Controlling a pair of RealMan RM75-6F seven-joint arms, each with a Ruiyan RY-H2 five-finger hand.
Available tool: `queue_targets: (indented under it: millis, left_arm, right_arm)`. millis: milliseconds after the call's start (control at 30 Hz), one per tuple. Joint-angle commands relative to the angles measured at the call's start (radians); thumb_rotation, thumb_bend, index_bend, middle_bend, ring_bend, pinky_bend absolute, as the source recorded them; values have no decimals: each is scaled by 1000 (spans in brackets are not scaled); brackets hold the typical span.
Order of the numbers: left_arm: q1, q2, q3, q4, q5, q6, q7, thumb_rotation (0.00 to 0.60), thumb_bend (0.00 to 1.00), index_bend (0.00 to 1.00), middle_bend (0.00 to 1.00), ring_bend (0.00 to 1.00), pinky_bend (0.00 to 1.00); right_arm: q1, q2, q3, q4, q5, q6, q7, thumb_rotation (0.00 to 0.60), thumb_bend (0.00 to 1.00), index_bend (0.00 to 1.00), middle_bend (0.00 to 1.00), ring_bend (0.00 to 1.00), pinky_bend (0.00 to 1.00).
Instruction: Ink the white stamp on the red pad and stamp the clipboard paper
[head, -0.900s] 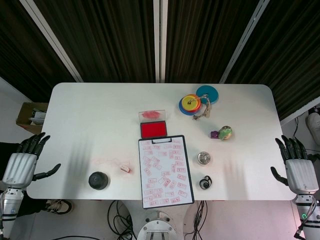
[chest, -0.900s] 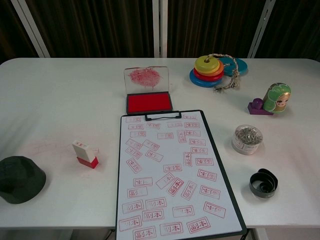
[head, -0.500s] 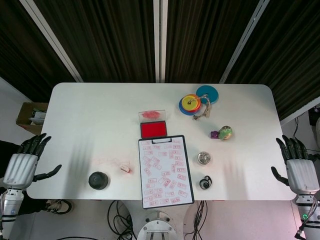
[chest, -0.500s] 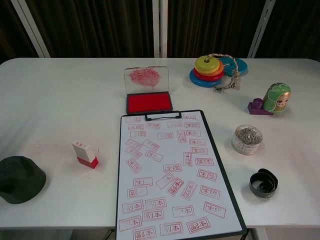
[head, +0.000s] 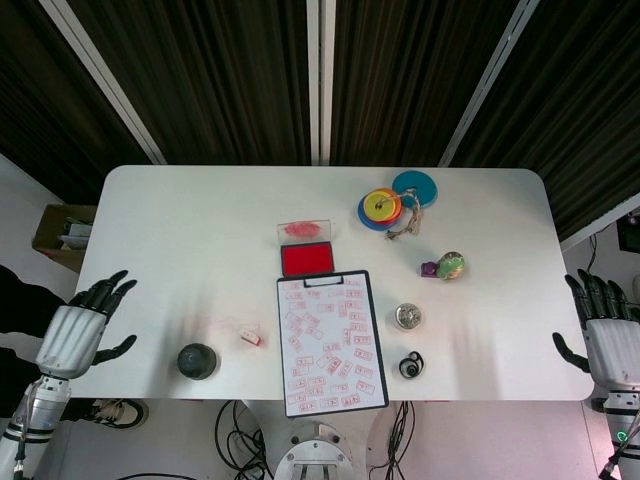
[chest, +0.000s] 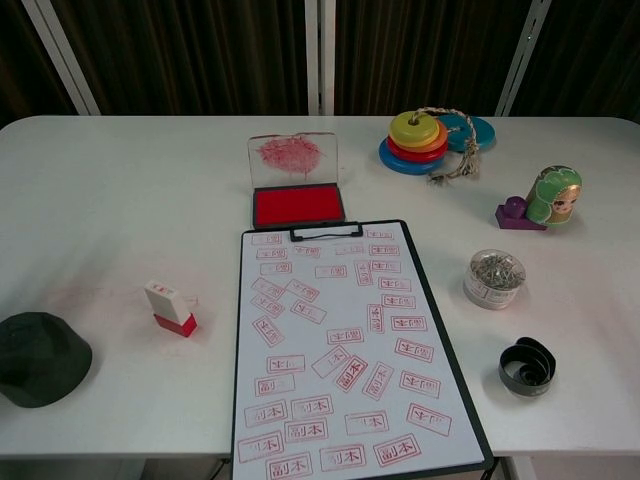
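Left of the clipboard (chest: 345, 350), the white stamp (chest: 170, 307) stands seemingly tilted; the left hand (head: 78, 333), fingers spread and empty, could topple it, smearing ink. The right hand (head: 612, 340) is likewise empty and spread.

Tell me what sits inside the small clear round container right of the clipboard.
The clear container holds a heap of silvery metal pieces, likely paper clips or staples. Whatever lies beneath the top layer is covered.

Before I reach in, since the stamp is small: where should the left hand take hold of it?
Grip the white stamp by its white upper body, coming from above. It stands upright on its red base, clear of the clipboard, so its sides look free. The left hand is open and nearest.
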Motion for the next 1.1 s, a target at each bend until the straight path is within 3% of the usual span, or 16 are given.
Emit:
queue_targets:
  millis: [33,300,700,1100]
  left_arm:
    - [-40,-36,23,-19,31,-65,40,600,265,325,283,721,894]
    - [-138,-158,23,-27,54,-221,126,600,284,356,362,881,966]
    - [-213,-321,-29,30,-38,-320,239,600,284,358,362,931,990]
    - [-258,-406,-24,71,-131,-404,321,600,290,388,401,946,999]
  right_arm:
    - [-2,3,0,-1,-1,3,-2,600,208,0,0,0,0]
    - [-8,0,1,-5,6,7,-13,600,211,0,0,0,0]
    - [-22,11,1,-2,17,16,3,600,216,0,0,0,0]
    - [-22,9,4,12,30,0,25,600,218,0,0,0,0]
